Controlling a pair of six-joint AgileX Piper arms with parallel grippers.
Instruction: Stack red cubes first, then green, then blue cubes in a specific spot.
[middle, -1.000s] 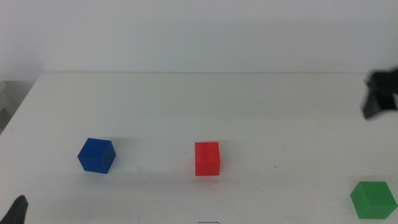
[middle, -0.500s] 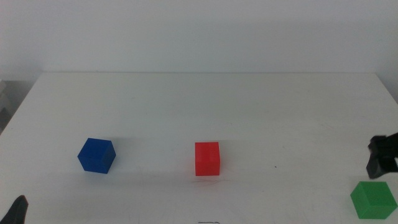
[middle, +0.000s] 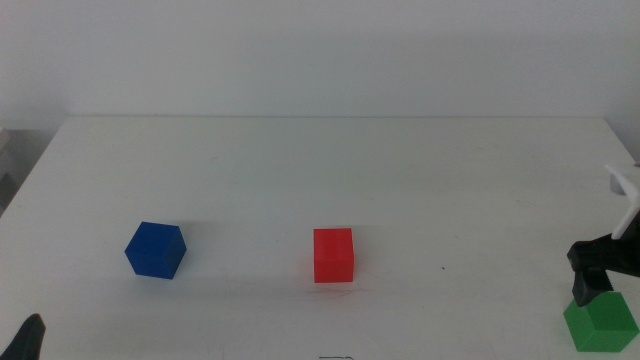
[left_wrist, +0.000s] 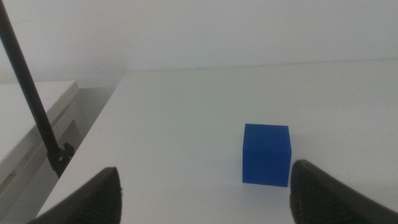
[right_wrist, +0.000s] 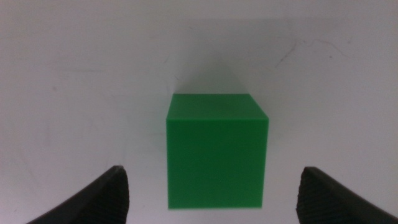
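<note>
- The worktop (middle: 320, 170) is big, white and flat. It has a small dark outline at the middle of the near edge. I cannot tell where the stacking spot is meant to be, though the red cube near the middle looks like the base.
- The right tool (right_wrist: 208, 196) is above the green cube, at the right edge of the worktop. Its two dark jaws are wide open, one on each side of the cube, and they do not touch it.
- The left tool (left_wrist: 205, 196) waits at the near left corner of the worktop. Its jaws are open too and hold nothing. It looks toward the blue cube.
- The green cube (right_wrist: 216, 149) sits flat on the worktop, well apart from the other two. In the middle view it (middle: 600, 322) is near the bottom right corner.
- The red cube (middle: 333, 255) sits alone near the middle of the worktop. Nothing is on top of it.
- The blue cube (middle: 155, 250) sits to the left, well apart from the red one. It (left_wrist: 267, 154) is turned a little, so one corner points forward.
- All three cubes look small, hard and light. Their sides are flat and dull, so I think they will not slip much.
- I think the best hold is on two flat sides that face away from each other, near the middle, not on the corners.
- A crooked squeeze could make a cube twist or pop out.
</note>
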